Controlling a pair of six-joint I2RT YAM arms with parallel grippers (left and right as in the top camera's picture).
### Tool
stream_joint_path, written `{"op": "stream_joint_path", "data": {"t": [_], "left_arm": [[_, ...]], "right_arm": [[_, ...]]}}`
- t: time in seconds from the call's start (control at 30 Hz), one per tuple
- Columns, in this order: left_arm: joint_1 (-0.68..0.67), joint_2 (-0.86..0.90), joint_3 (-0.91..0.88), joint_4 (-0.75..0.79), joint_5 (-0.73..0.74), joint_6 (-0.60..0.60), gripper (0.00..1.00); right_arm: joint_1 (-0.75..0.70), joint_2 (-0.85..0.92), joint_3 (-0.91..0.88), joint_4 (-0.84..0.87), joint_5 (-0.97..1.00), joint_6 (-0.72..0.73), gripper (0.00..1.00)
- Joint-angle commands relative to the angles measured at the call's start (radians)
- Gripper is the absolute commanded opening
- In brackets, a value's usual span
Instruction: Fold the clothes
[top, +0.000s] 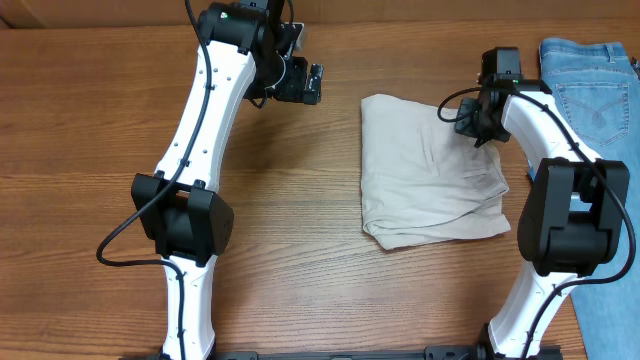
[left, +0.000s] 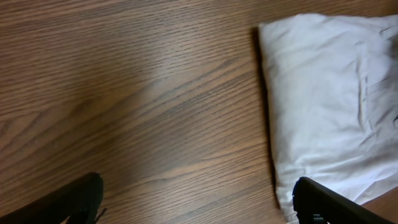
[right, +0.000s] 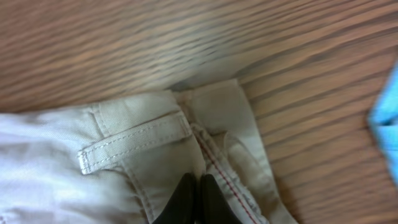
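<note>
The beige khaki trousers (top: 430, 170) lie folded into a rough rectangle on the wooden table, right of centre. My right gripper (top: 480, 122) is at their far right corner. In the right wrist view its fingers (right: 196, 186) are closed together on the waistband fabric (right: 143, 143), beside a belt loop and a red-stitched seam. My left gripper (top: 305, 85) hovers open and empty over bare wood left of the trousers. In the left wrist view its fingers (left: 199, 202) are spread wide, and the trousers (left: 323, 106) lie to the right.
Light-blue denim jeans (top: 590, 80) lie along the table's right edge, partly under the right arm, and show as a blue patch in the right wrist view (right: 387, 124). Bare wood table (top: 300, 230) lies to the left and front of the trousers.
</note>
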Motion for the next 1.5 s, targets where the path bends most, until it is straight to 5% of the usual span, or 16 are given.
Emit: {"op": "stream_joint_path", "data": {"t": [0.0, 0.07, 0.17, 0.23, 0.33, 0.63, 0.93, 1.27, 1.47], "left_arm": [[-0.006, -0.005, -0.001, 0.004, -0.016, 0.016, 1.0], [-0.006, -0.005, -0.001, 0.004, -0.016, 0.016, 1.0], [-0.006, -0.005, -0.001, 0.003, -0.016, 0.016, 1.0], [-0.006, -0.005, -0.001, 0.002, -0.015, 0.016, 1.0], [-0.006, -0.005, -0.001, 0.0, -0.016, 0.016, 1.0], [-0.006, -0.005, -0.001, 0.008, -0.016, 0.016, 1.0], [-0.006, -0.005, -0.001, 0.008, -0.019, 0.016, 1.0], [-0.006, -0.005, -0.001, 0.007, -0.019, 0.016, 1.0], [-0.006, -0.005, -0.001, 0.005, -0.019, 0.016, 1.0]], "right_arm": [[-0.006, 0.006, 0.03, 0.0, 0.166, 0.055, 0.04], [-0.006, 0.006, 0.029, -0.002, 0.188, 0.055, 0.05], [-0.006, 0.006, 0.028, -0.003, 0.211, 0.085, 0.2], [-0.006, 0.006, 0.028, -0.02, 0.238, 0.124, 0.43], [-0.006, 0.006, 0.035, -0.087, 0.301, 0.208, 0.45], [-0.006, -0.091, 0.201, -0.366, 0.037, 0.309, 0.11], [0.0, -0.162, 0.156, -0.511, -0.242, 0.203, 0.17], [0.006, -0.16, -0.235, -0.313, -0.368, 0.203, 0.19], [0.005, -0.161, -0.32, -0.395, -0.368, 0.208, 0.04]]}}
